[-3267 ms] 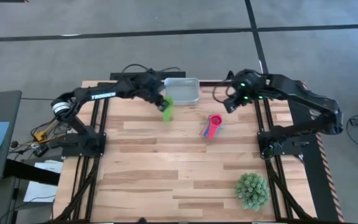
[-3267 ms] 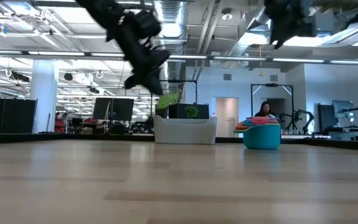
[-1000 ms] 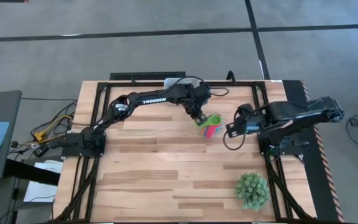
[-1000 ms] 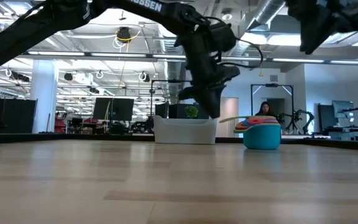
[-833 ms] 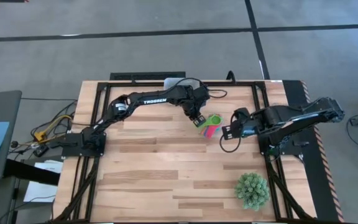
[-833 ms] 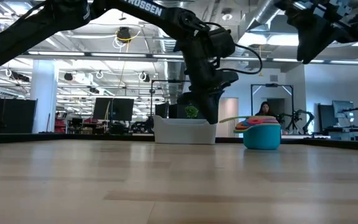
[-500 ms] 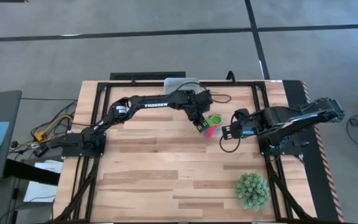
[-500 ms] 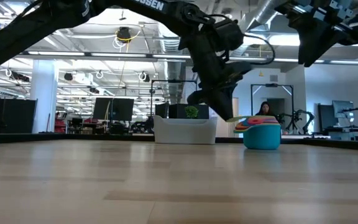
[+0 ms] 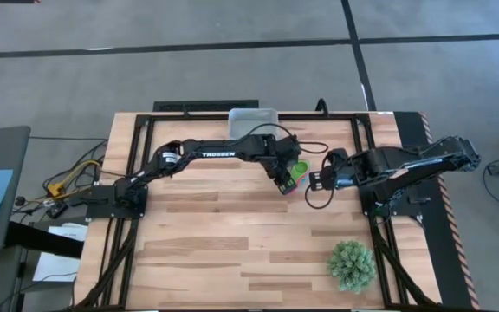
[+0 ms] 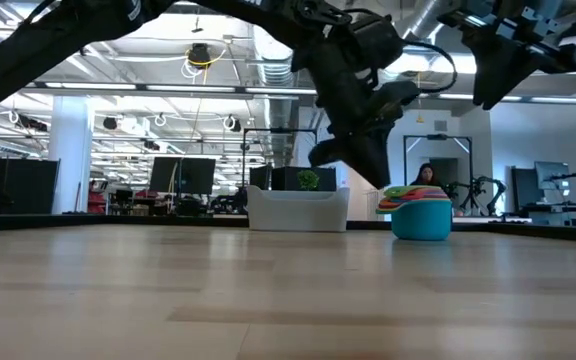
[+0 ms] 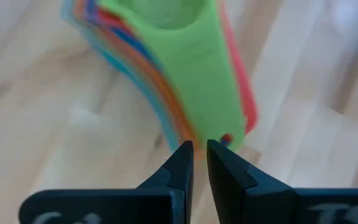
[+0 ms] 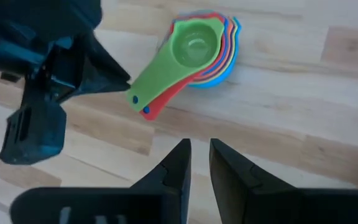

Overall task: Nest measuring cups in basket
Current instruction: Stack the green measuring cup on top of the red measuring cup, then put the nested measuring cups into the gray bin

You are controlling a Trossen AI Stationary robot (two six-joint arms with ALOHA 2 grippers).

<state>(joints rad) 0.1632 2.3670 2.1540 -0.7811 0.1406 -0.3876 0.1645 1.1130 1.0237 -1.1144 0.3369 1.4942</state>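
My left fingers [image 11: 194,152], now nearly closed and empty, have just left the green cup [image 12: 194,45] nested atop the stack, which isn't in the basket [image 9: 252,114] yet.

Beyond my wood-plank surface [image 9: 232,225] I see grey floor [image 9: 232,78], white columns [image 10: 71,150], ceiling ducts [image 10: 278,40], monitors [image 10: 181,175] and a seated person [image 10: 427,176].

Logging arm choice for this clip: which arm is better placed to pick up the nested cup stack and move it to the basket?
Probably the left. The left gripper sits right at the handle ends of the measuring cups, and its arm spans the side where the basket sits. The right gripper hovers beside the stack, farther off.
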